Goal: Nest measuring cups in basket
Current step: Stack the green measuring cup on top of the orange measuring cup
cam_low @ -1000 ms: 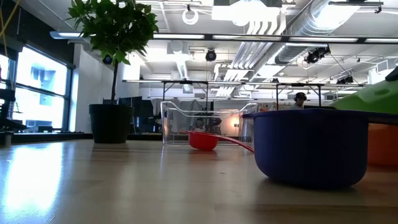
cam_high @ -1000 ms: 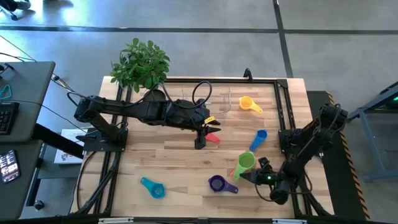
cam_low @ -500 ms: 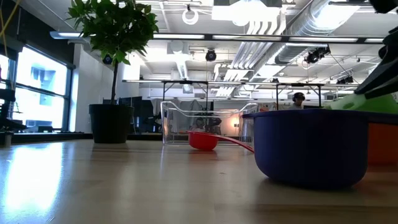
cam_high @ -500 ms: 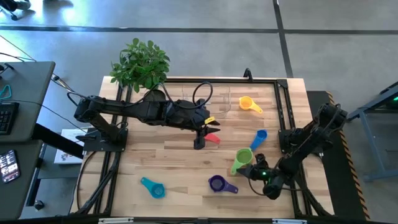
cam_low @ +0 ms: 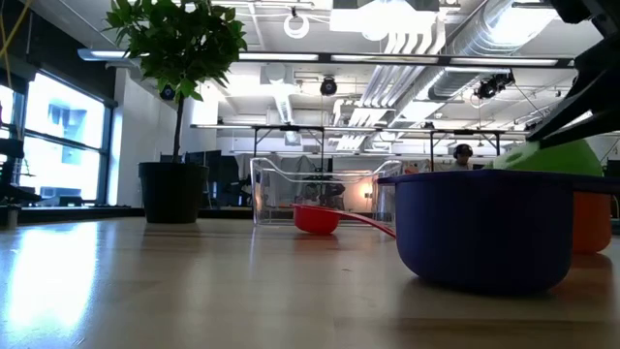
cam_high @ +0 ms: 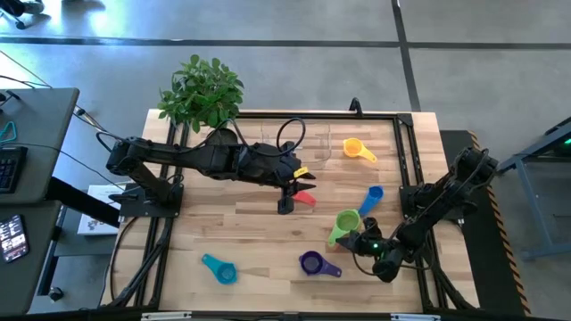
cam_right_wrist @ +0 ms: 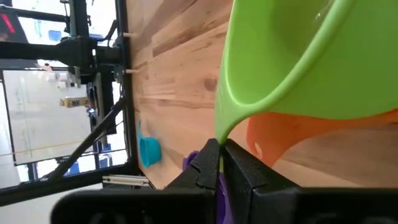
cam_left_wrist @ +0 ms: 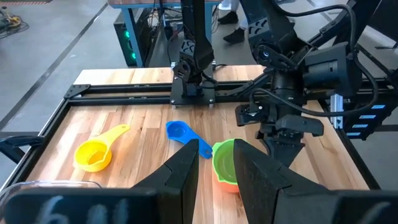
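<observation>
My right gripper [cam_high: 361,239] is shut on the green cup [cam_high: 346,221], which sits tilted inside the orange cup [cam_right_wrist: 292,134] near the table's right side. My left gripper [cam_high: 287,205] is open high above the table's middle, well above the red cup [cam_high: 305,198], which rests on the table. Yellow [cam_high: 354,149], blue [cam_high: 370,198], purple [cam_high: 312,264] and teal [cam_high: 219,268] cups lie singly on the wood. The clear basket [cam_low: 310,194] stands at the far edge. My right gripper pinches the green cup's handle [cam_right_wrist: 219,142] between its two fingers, edge-on. It comes in low from the table's near right side. The green bowl [cam_left_wrist: 225,163] sits tilted in the orange cup [cam_low: 593,223].
A potted plant [cam_high: 201,94] stands at the far left corner. A black metal frame [cam_high: 406,169] runs along the table's edges. The purple cup [cam_low: 484,228] fills the right of the low view. Bare wood lies at the near left around the teal cup.
My right gripper has moved a little toward the table's left and far edge, staying shut on the green cup's handle. The green cup has shifted the same way, and the gripper has come into the low view at the upper right.
</observation>
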